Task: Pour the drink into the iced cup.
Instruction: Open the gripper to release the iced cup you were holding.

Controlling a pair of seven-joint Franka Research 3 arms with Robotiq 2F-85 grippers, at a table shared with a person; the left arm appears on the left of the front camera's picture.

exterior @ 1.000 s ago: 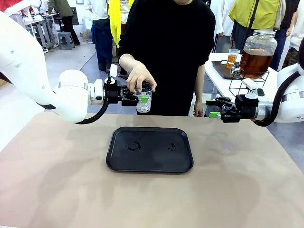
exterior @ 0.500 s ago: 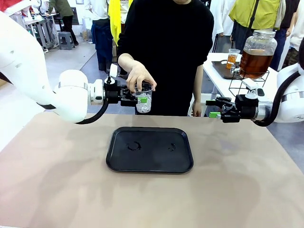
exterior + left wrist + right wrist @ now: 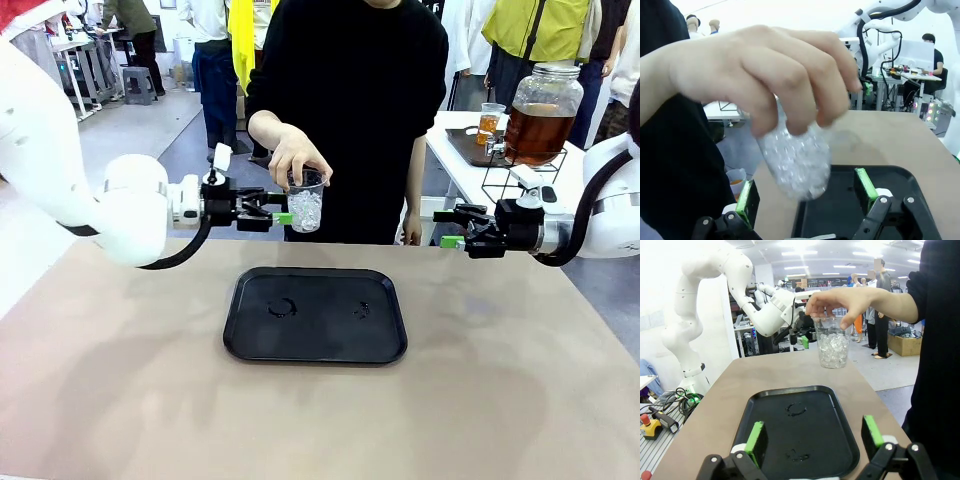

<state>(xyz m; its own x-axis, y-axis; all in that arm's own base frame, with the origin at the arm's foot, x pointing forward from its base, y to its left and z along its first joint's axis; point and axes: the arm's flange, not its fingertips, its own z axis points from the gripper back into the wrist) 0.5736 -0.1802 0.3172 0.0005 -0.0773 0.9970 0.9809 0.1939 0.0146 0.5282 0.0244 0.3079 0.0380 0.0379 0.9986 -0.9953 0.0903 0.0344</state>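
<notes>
Above the black tray (image 3: 315, 315), a person's hand (image 3: 296, 158) holds the iced cup (image 3: 305, 203); both arms' jaws spread wide, holding nothing.

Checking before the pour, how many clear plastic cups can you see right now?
2. The iced cup is held from above by the person's hand beyond the tray; a cup of drink stands by the dispenser jar. Others may be hidden.

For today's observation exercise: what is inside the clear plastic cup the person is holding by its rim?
The clear plastic cup holds crushed ice, filling most of it; no amber drink shows. The person's fingers cover the rim, hiding the very top.
</notes>
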